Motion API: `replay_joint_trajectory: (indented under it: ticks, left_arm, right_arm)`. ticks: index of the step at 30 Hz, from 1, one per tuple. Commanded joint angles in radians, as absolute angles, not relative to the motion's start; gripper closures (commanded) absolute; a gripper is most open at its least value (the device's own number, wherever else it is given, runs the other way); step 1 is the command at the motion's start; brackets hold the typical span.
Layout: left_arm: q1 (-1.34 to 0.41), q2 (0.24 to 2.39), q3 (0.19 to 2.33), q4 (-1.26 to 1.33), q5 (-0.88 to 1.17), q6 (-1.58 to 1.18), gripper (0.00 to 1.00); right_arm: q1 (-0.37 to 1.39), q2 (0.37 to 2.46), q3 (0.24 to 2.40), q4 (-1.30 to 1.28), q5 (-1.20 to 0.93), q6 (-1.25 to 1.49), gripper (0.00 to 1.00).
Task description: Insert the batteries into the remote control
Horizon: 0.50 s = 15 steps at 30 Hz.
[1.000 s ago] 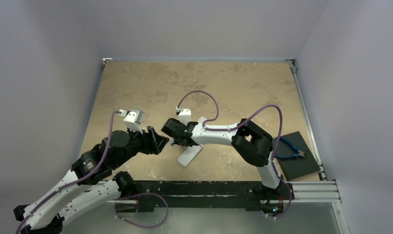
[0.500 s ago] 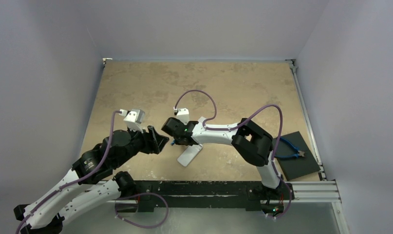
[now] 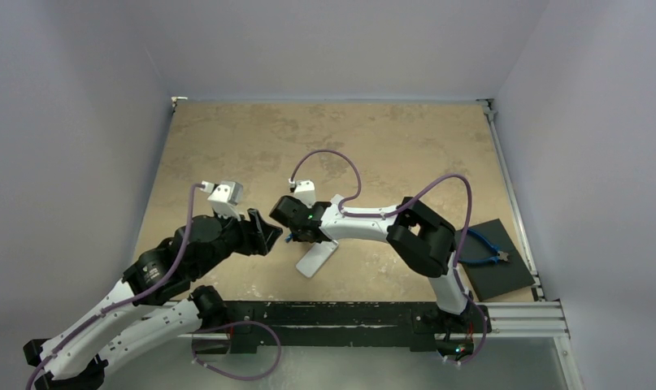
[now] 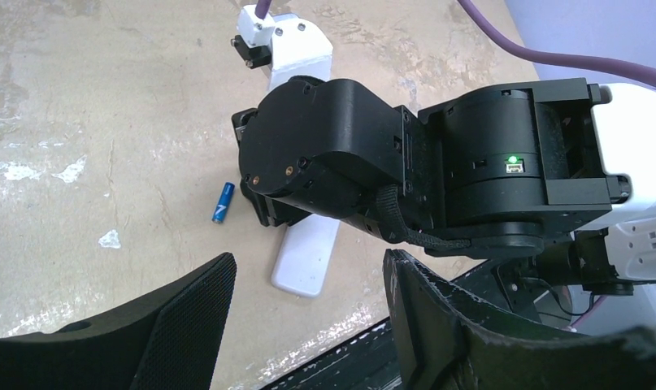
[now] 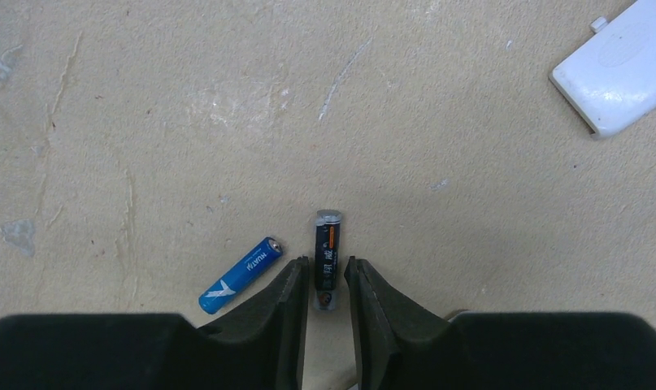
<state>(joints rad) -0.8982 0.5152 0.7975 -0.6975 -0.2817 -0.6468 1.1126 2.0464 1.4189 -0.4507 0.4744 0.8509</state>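
Note:
The dark battery (image 5: 328, 244) lies on the tan table, pointing away from the right wrist camera. My right gripper (image 5: 325, 264) is lowered over it, one finger on each side, with a thin gap showing on both sides, so it is open and narrow. The blue battery (image 5: 241, 275) lies slanted just left of the left finger, also seen as a blue battery (image 4: 222, 202) from the left wrist. The white remote control (image 3: 317, 257) lies back-up near the table's front edge, partly under the right gripper (image 3: 289, 236). My left gripper (image 3: 267, 236) hovers close by, open and empty.
A small white cover piece (image 5: 621, 73) with a tab lies at the upper right of the right wrist view. A black pad (image 3: 503, 276) with blue-handled pliers (image 3: 487, 252) sits at the table's right edge. The black front rail (image 3: 349, 313) runs in front of the remote.
The left arm's wrist has shifted very slightly toward the table's far side. The right arm stays in place over the batteries.

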Motion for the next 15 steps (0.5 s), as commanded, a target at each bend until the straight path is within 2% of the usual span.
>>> replay_joint_trajectory:
  ticks: [1, 6, 11, 15]
  left_arm:
    - [-0.903, 0.525, 0.805, -0.675, -0.302, -0.658, 0.33]
    - [-0.903, 0.529, 0.805, -0.676, -0.307, -0.659, 0.33]
    - [-0.903, 0.529, 0.805, -0.680, -0.314, -0.663, 0.33]
    - [-0.904, 0.532, 0.804, -0.680, -0.319, -0.666, 0.33]
  right_arm:
    - [1.118, 2.055, 1.384, -0.497, 0.421, 0.847, 0.70]
    - [1.124, 2.047, 1.370, -0.497, 0.437, 0.841, 0.82]
    - [1.126, 2.034, 1.386, -0.494, 0.441, 0.809, 1.00]
    - [1.126, 2.010, 1.402, -0.496, 0.448, 0.786, 1.00]
